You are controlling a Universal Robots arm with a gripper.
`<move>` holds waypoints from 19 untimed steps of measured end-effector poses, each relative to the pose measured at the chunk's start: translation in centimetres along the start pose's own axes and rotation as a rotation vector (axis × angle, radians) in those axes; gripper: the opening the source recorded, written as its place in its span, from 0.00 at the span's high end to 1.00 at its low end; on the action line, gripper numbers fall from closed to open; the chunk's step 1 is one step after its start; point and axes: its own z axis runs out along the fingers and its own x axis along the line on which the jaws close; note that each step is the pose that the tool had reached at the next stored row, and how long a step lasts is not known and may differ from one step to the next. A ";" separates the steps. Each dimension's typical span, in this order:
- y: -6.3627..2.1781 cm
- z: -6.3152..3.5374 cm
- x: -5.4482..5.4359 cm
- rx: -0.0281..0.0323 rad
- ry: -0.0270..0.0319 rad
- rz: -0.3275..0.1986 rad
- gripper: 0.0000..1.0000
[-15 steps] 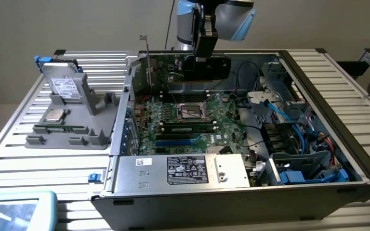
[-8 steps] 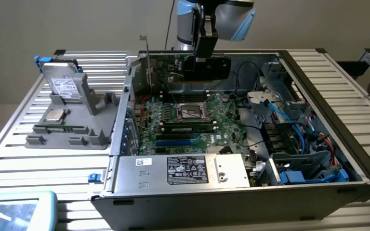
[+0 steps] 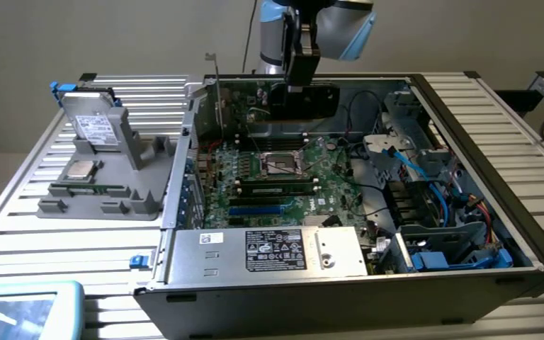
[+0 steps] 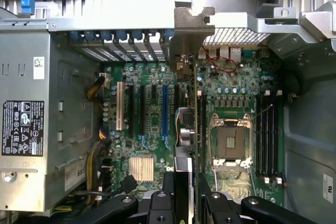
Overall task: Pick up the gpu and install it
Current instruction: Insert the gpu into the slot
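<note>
Table point(image 3: 22, 219): slatted metal, open computer case point(image 3: 348, 308) on it.
Gripper point(image 4: 185, 182): jaws clamped on gpu point(image 4: 185, 129).
Risk: a misaligned card could jam against the motherboard point(image 4: 231, 93).

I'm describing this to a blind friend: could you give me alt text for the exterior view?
A robot arm's gripper grips the gpu upright inside an open computer case, above the green motherboard. On the exterior view's left, a gray holder carries a silvery drive and a memory stick.
</note>
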 end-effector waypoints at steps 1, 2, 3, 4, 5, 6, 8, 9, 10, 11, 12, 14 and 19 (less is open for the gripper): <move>0.00 0.03 0.0 0.0000 0.0000 0.000 0.73; 0.00 0.05 0.0 0.0000 0.0000 0.000 0.73; 0.00 0.09 0.0 -0.0001 0.0001 0.000 0.73; -0.01 0.14 0.0 0.0000 0.0000 0.000 0.73; -0.01 0.19 0.0 0.0000 0.0000 0.000 0.73; -0.01 0.22 0.0 0.0000 0.0000 0.000 0.73; -0.01 0.31 0.0 0.0000 0.0000 0.000 0.73; -0.01 0.34 0.0 0.0000 0.0000 0.000 0.73; -0.01 0.39 0.0 0.0000 -0.0002 0.000 0.73; -0.01 0.46 0.0 -0.0001 -0.0001 0.000 0.73; -0.02 0.55 0.0 -0.0002 0.0000 0.000 0.73; -0.03 0.81 0.0 -0.0001 0.0000 0.000 0.73; 0.03 1.73 0.1 -0.0002 0.0001 0.000 0.73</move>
